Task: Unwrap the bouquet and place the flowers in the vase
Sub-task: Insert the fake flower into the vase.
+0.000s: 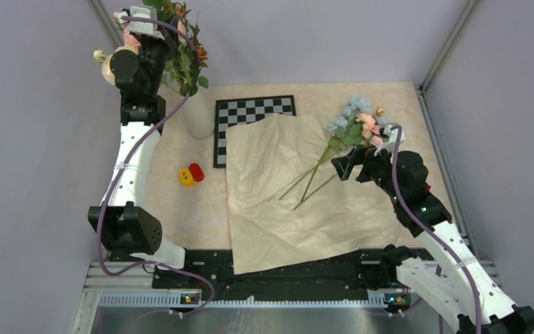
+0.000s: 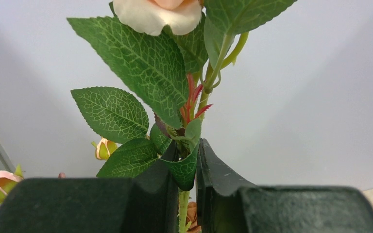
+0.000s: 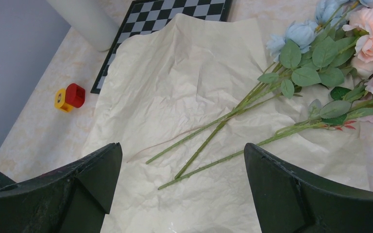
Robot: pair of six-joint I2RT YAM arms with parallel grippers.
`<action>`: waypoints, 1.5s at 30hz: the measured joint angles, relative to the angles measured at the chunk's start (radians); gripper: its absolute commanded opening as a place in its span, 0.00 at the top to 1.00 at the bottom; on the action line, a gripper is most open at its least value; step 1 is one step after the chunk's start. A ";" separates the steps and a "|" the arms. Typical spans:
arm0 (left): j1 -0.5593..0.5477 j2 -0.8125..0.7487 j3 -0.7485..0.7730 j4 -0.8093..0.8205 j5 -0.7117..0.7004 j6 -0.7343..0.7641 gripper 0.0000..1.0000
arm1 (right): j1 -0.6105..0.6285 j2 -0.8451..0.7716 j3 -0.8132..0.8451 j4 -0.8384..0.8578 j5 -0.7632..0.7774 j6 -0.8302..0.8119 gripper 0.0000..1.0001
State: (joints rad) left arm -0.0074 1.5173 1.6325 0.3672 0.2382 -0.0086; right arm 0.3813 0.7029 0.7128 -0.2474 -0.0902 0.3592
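Observation:
The bouquet lies unwrapped: its crinkled tan paper [image 1: 278, 209] [image 3: 175, 73] is spread flat with the flowers [image 1: 354, 125] [image 3: 315, 53] on its far right corner, pale blue and pink blooms, with thin green stems [image 3: 223, 121] pointing to the near left. The white vase [image 1: 198, 115] [image 3: 85, 19] stands at the far left with leafy stems in it. High above it, my left gripper [image 1: 165, 38] [image 2: 188, 145] is shut on a green rose stem [image 2: 183, 204] with big leaves and a cream-peach bloom. My right gripper [image 1: 344, 163] [image 3: 182, 145] hangs open over the paper, near the flower heads.
A chessboard [image 1: 250, 111] [image 3: 175, 12] lies partly under the paper's far edge. A small red and yellow object [image 1: 191, 174] [image 3: 70, 96] sits on the table left of the paper. Grey walls and frame posts close in the table.

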 measured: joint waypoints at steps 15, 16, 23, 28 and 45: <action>0.000 0.044 -0.126 0.113 -0.012 -0.019 1.00 | 0.000 0.022 0.000 0.003 -0.013 0.019 0.01; 0.000 0.048 -0.137 0.112 -0.015 -0.019 1.00 | 0.000 0.022 0.000 0.004 -0.013 0.020 0.01; 0.000 0.050 -0.216 0.132 -0.023 -0.020 1.00 | 0.000 0.022 0.000 0.020 -0.018 0.029 0.02; 0.000 0.051 -0.264 0.149 -0.022 -0.021 1.00 | 0.000 0.017 0.000 0.023 -0.029 0.037 0.02; 0.000 0.145 -0.330 0.142 -0.034 -0.026 1.00 | 0.000 -0.027 -0.014 0.022 -0.046 0.045 0.01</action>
State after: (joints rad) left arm -0.0074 1.6627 1.3029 0.5087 0.2039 -0.0349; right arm 0.3813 0.6758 0.6991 -0.2253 -0.1364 0.4046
